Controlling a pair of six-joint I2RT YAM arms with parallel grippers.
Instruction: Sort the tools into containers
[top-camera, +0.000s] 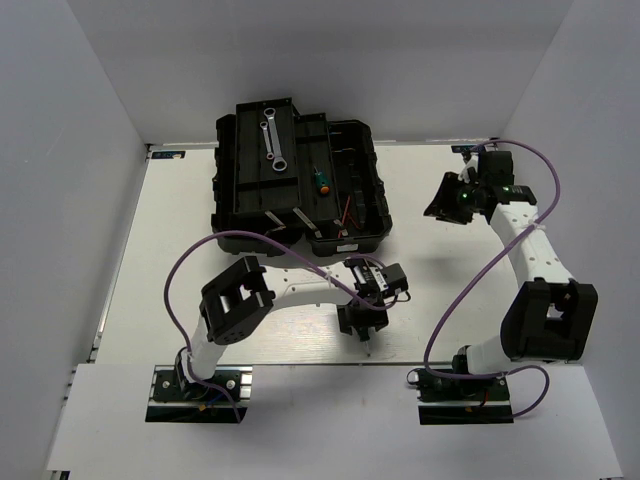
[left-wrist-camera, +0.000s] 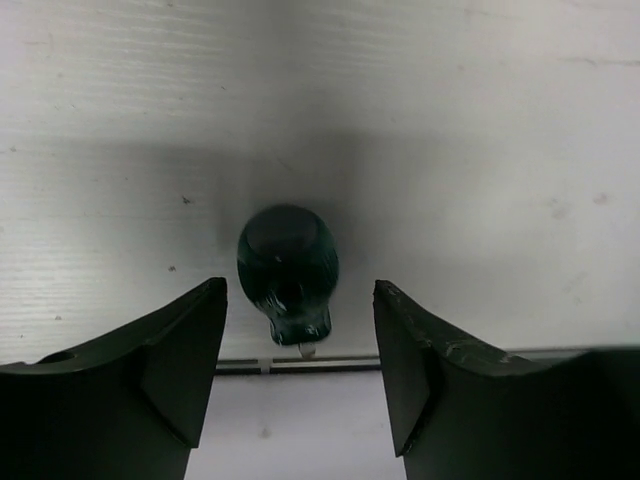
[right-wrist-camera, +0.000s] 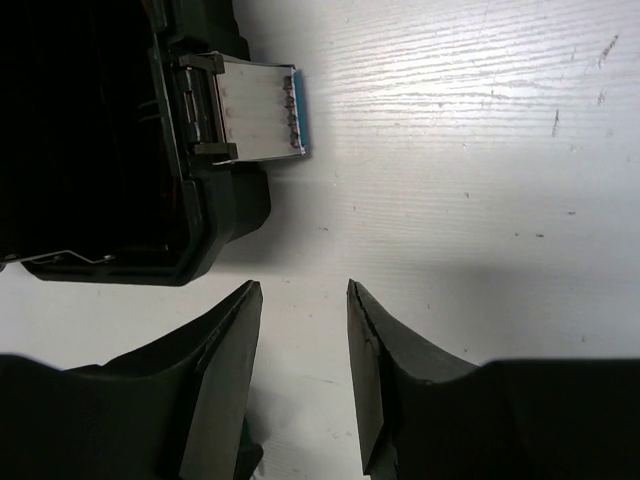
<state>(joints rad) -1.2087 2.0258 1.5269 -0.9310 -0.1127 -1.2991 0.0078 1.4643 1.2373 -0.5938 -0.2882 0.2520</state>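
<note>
Top external view: I am looking down on a white table (top-camera: 160, 250). The black toolbox (top-camera: 228, 195) is lying open toward 12 o'clock. Two silver wrenches (top-camera: 273, 140) are resting in its upper tray, and one green-handled screwdriver (top-camera: 320, 180) is lying in a compartment at about 4 o'clock from them. So I am judging the sort as more than half done. I cannot make out any hex keys from here. The left gripper (top-camera: 362, 325) is hanging at 6 o'clock from the toolbox, near the table's near edge. The right gripper (top-camera: 445, 200) is sitting at 3 o'clock from the toolbox, close to its side.

Left wrist view: the second screwdriver (left-wrist-camera: 287, 270) is lying on the table, outside the toolbox, so this one remains to be put away. I am seeing it nearly end-on: a bulbous, glossy, dark green handle with a sliver of pale metal showing at 6 o'clock. Its orange end is not showing. My fingers are standing wide apart on either side of it, with a gap on each side and nothing gripped.

Right wrist view: the fingers are parted with only bare table between them, holding nothing. A corner of the toolbox is filling the 10 o'clock area, and a pale tab with a blue edge (right-wrist-camera: 255, 110) is sticking out of it.
</note>
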